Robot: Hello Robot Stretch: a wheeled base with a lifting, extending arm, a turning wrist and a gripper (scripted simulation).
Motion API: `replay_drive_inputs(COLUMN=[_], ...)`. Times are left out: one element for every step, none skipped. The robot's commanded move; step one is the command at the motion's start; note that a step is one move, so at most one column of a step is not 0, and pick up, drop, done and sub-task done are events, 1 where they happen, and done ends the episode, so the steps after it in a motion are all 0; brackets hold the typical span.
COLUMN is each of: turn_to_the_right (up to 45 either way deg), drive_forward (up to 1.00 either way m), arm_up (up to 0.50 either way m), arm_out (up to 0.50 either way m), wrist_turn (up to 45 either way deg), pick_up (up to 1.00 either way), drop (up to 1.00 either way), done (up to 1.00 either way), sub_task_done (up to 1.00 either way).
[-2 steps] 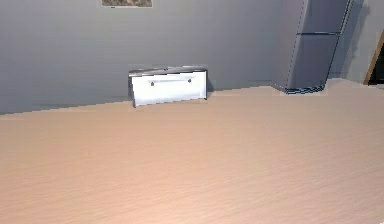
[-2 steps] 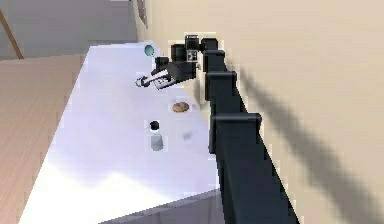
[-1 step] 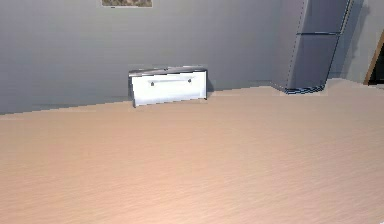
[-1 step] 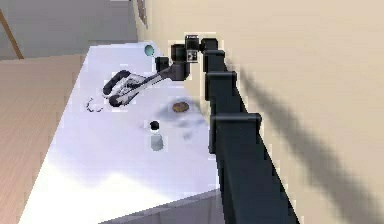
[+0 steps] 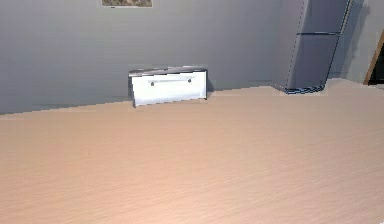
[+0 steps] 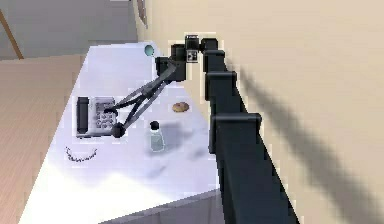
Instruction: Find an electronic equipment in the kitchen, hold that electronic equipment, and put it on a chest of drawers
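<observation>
Likely target: dark boxy keypad device (image 6: 93, 113) lying on white tabletop (image 6: 120, 190), toward arm side view's left. Fingers (image 6: 136, 93) reach at it; whether they hold anything, cannot tell. Judged rigid, light, smooth-cased; take across narrow sides.

ahead: floor (image 5: 190, 160) free | wall: white cabinet (image 5: 168, 86), fridge (image 5: 318, 45) | table (image 6: 115, 70): bottle (image 6: 156, 137) near end effector (image 6: 113, 117)

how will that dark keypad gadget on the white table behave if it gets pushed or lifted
The dark keypad gadget looks boxy and rigid, so it should probably not flex or roll. It sits on the smooth white table, so a push may slide it. The slim upright bottle nearby seems likelier to tip if bumped.
</observation>
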Motion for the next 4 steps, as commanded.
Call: replay_drive_inputs(turn_to_the_right=[0.0, 0.0, -45.0, -18.0], drive_forward=[0.0, 0.0, 0.0, 0.0], arm_up=[0.0, 0.0, 0.0, 0.0], arm_out=[0.0, -0.44, 0.0, 0.0], wrist_turn=[-9.0, 0.0, 0.0, 0.0], pick_up=[0.0, 0.0, 0.0, 0.0], drop=[0.0, 0.0, 0.0, 0.0], done=[0.0, 0.0, 0.0, 0.0], sub_task_done=[0.0, 0.0, 0.0, 0.0])
